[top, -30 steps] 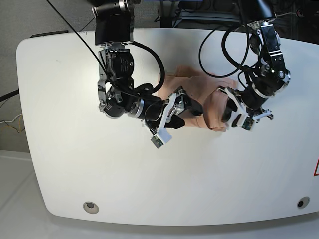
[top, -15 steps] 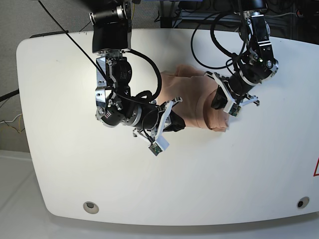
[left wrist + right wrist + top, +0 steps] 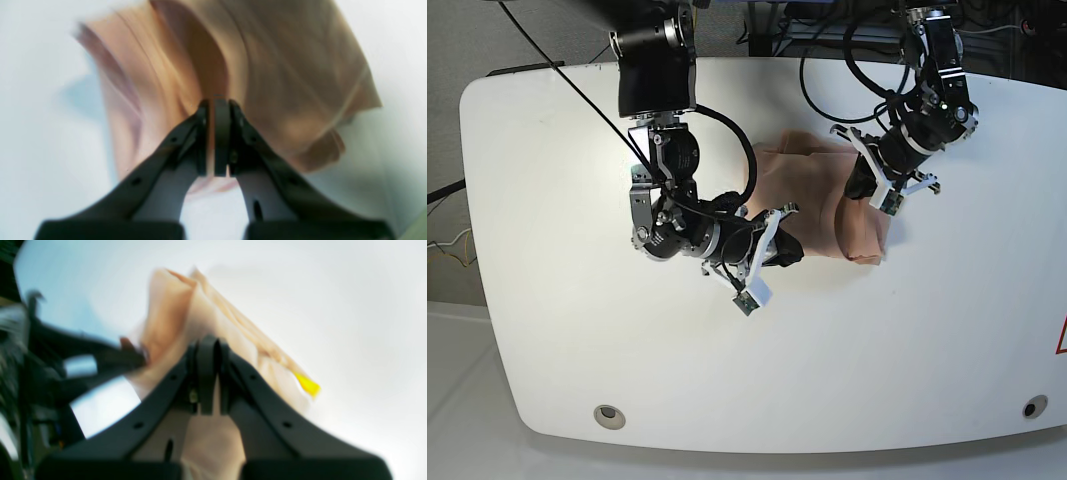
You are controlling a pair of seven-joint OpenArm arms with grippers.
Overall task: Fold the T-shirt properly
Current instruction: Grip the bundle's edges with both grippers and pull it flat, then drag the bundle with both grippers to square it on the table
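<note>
Folding looks partway: both claws, left gripper and right gripper, hover closed and empty above the bunched peach cotton T-shirt, apparently mid-fold.

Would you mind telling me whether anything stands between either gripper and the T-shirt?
Nothing visible does. The left gripper and the right gripper are each shut and empty above the T-shirt.
</note>
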